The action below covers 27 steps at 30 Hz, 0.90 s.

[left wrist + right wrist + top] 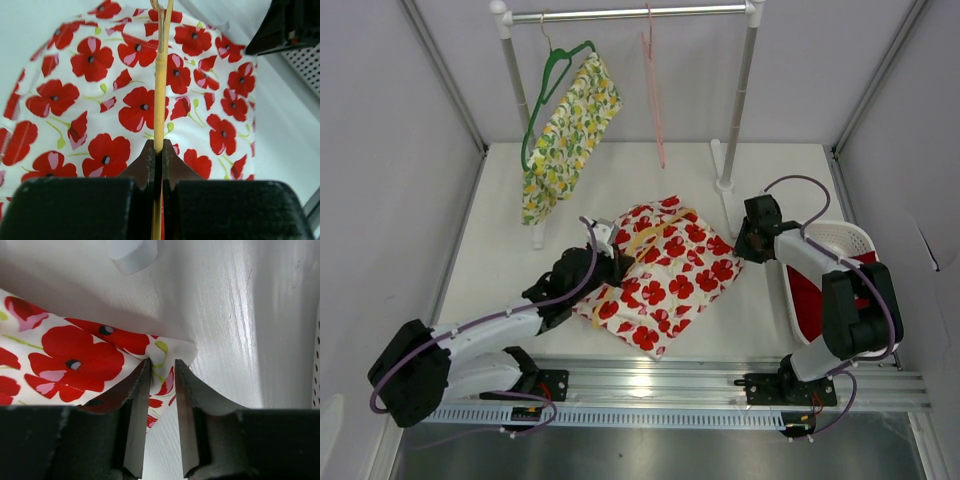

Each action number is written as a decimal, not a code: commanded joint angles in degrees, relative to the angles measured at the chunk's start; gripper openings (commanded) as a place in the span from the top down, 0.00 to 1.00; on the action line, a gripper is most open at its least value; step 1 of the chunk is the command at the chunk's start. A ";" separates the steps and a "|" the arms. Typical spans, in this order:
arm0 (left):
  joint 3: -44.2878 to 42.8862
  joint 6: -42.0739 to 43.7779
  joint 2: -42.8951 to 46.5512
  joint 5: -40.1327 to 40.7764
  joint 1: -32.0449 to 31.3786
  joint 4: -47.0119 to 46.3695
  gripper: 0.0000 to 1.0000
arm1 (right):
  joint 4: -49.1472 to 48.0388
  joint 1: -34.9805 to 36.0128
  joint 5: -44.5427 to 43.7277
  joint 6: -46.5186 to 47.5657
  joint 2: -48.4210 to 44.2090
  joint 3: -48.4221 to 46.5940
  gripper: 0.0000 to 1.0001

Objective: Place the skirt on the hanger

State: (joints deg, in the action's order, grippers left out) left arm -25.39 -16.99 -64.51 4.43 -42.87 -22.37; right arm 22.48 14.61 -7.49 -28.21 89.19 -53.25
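Skirt [670, 285], red poppy print, lies rumpled on bench [620, 185], centre, between both arms. Yellow hanger [160, 90] is held up over its left part. Left gripper [158, 150]: jaws clenched on hanger's thin bar. Right gripper [162, 365]: jaws parted, straddling skirt's right corner, fabric between tips, not pinched. Cloth likely light, limp, prone to sag and slip off bar. Best hold probably seamed edge, pinched doubled, not single loose corner.
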 commanded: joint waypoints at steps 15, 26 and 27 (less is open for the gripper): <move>-28.56 1.26 11.51 10.95 -1.16 39.14 1.00 | 8.89 -0.55 4.85 3.07 -12.98 -13.89 0.19; -44.12 4.59 10.55 18.86 -1.16 49.26 1.00 | 11.18 -0.55 6.34 3.16 -15.97 -19.95 0.19; -45.96 5.38 9.24 19.39 -1.16 49.09 1.00 | 11.18 -0.55 6.34 3.16 -16.06 -20.13 0.19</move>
State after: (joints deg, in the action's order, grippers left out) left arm -64.64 -14.57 -54.61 19.62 -43.77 28.69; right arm 32.73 14.37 -2.02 -25.82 75.29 -70.28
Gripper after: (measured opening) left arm 0.035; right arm 0.809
